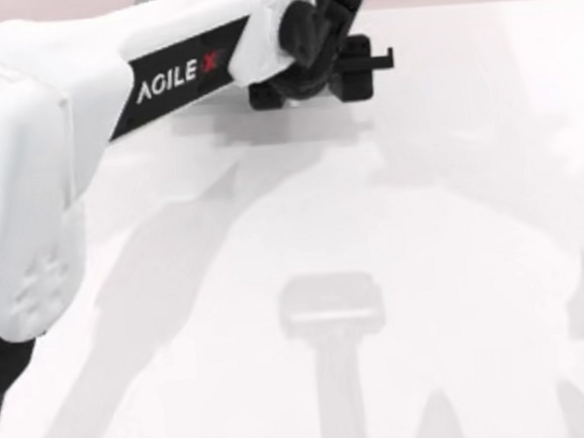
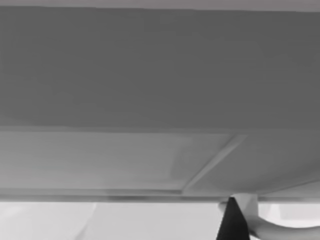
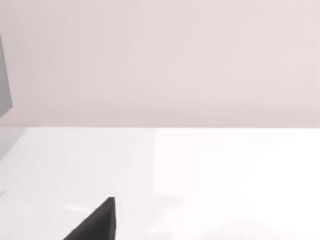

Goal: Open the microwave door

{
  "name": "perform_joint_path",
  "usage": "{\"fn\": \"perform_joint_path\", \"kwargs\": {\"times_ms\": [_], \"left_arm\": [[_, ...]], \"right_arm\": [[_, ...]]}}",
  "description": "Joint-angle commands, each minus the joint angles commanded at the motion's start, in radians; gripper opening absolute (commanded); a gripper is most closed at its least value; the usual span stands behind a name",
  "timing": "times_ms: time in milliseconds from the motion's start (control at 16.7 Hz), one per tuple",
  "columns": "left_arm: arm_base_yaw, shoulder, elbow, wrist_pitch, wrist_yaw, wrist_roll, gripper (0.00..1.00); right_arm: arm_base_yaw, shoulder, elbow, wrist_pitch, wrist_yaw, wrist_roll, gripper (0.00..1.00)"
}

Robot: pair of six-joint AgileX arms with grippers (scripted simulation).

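From above, the left arm [image 1: 113, 101] stretches from the counter's [image 1: 452, 218] left side toward its far edge, and its dark pincer [image 1: 361, 64] sits near the middle of that edge. Whether the fingers are spread or closed, I cannot tell. The microwave is not recognisable from above.

The left wrist view fills that gap: the microwave [image 2: 160, 65] fills the frame as a broad grey surface, with the microwave door [image 2: 100, 160] as a lighter framed panel. One dark fingertip [image 2: 231, 222] stands just beside a pale curved bar [image 2: 280, 230].

The right wrist view shows bare counter, a pink wall, a grey sliver at one edge and a dark fingertip [image 3: 97, 222] of the right pincer; its opening cannot be judged.
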Motion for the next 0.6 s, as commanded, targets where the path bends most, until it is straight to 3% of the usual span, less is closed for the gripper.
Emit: {"fn": "perform_joint_path", "kwargs": {"times_ms": [120,540,600], "left_arm": [[0.0,0.0,0.0,0.0,0.0,0.0,0.0],[0.0,0.0,0.0,0.0,0.0,0.0,0.0],[-0.036,-0.03,-0.058,-0.008,0.012,-0.002,0.0]], "right_arm": [[0.0,0.0,0.0,0.0,0.0,0.0,1.0],[0.0,0.0,0.0,0.0,0.0,0.0,1.0],[0.0,0.0,0.0,0.0,0.0,0.0,1.0]]}}
